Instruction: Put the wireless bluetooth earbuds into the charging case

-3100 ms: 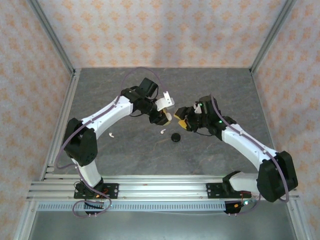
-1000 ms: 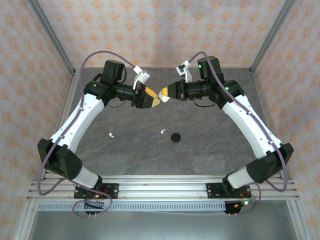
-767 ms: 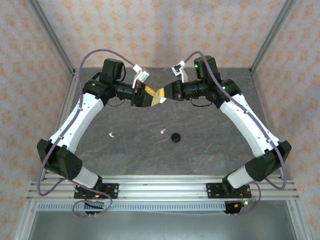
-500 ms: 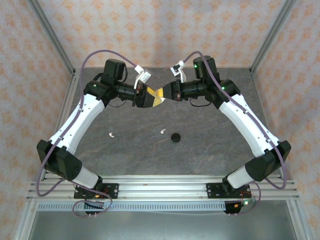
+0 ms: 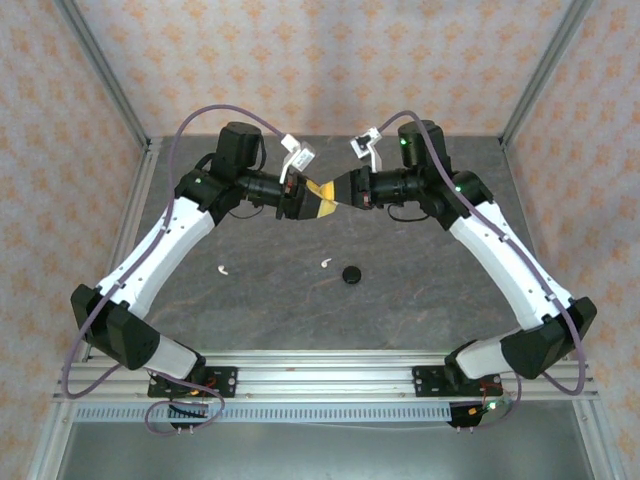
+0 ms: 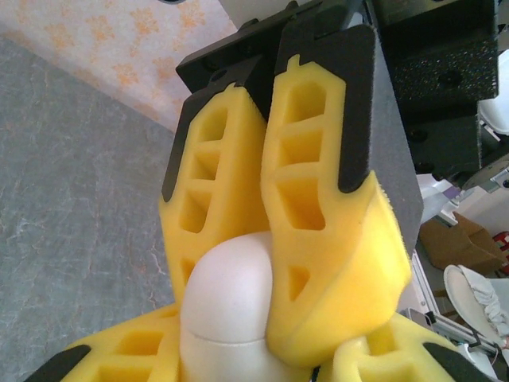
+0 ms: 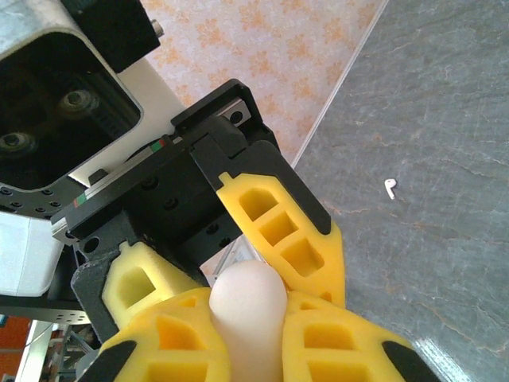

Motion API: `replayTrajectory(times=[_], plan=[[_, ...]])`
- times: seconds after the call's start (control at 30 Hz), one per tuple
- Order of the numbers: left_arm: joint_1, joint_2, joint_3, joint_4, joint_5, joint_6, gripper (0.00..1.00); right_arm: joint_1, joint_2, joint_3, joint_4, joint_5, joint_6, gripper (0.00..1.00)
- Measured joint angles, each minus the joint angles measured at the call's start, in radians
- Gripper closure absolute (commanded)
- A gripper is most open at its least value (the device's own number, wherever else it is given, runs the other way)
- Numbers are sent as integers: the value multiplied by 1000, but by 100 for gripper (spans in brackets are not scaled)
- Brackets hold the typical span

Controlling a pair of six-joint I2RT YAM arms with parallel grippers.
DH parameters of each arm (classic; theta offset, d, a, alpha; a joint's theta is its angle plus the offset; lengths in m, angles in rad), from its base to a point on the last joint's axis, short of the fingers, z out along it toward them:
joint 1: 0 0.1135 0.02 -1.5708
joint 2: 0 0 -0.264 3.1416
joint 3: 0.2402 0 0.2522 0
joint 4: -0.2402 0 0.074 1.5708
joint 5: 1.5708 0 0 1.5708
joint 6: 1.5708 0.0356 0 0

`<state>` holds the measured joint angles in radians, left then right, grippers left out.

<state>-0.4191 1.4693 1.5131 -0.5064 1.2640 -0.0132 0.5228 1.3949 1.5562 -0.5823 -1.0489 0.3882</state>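
High over the back of the table my two grippers meet tip to tip. A white charging case [image 7: 248, 306] is pinched in my right gripper [image 7: 248, 338], and its rounded end [image 6: 227, 314] sticks out. My left gripper [image 6: 242, 354] has its yellow fingers [image 7: 286, 231] closed round that same end. In the top view the left gripper [image 5: 312, 191] and right gripper [image 5: 334, 189] overlap and hide the case. Two white earbuds lie on the table, one [image 5: 223, 268] at the left and one [image 5: 325, 262] in the middle. The left earbud [image 7: 390, 188] is also in the right wrist view.
A small round black case [image 5: 351, 274] sits on the grey table [image 5: 420, 300] just right of the middle earbud. Metal frame posts and patterned walls close in the back and both sides. The arm bases stand on the rail at the near edge.
The right gripper took the white case from the left gripper in the air. Over the last second the grippers came together and the left fingers closed in on the case.
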Motion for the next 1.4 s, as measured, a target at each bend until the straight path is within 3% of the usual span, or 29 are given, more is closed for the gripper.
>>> replayTrajectory(times=[0.1, 0.2, 0.33, 0.47, 0.6, 0.8, 0.93, 1.17, 1.4], plan=[[-9, -16, -16, 13, -19, -18, 82, 0, -9, -10, 2, -5, 10, 99], [-14, -28, -34, 32, -37, -43, 86, 0, -21, -33, 26, -7, 34, 89], [-18, -43, -64, 75, -56, -82, 86, 0, -35, -70, 77, -6, 82, 77], [-20, -56, -95, 124, -89, -128, 86, 0, -56, -117, 142, 20, 141, 73], [-26, -73, -135, 185, -129, -176, 86, 2, -68, -151, 193, 49, 214, 60], [-38, -98, -190, 258, -190, -233, 86, 9, -90, -181, 246, 97, 296, 51], [-39, -115, -200, 288, -222, -259, 86, 13, -103, -187, 276, 132, 335, 50], [-39, -144, -213, 318, -298, -312, 86, 13, -130, -208, 292, 171, 360, 59], [-45, -167, -241, 348, -335, -367, 86, 13, -160, -251, 311, 181, 360, 58]])
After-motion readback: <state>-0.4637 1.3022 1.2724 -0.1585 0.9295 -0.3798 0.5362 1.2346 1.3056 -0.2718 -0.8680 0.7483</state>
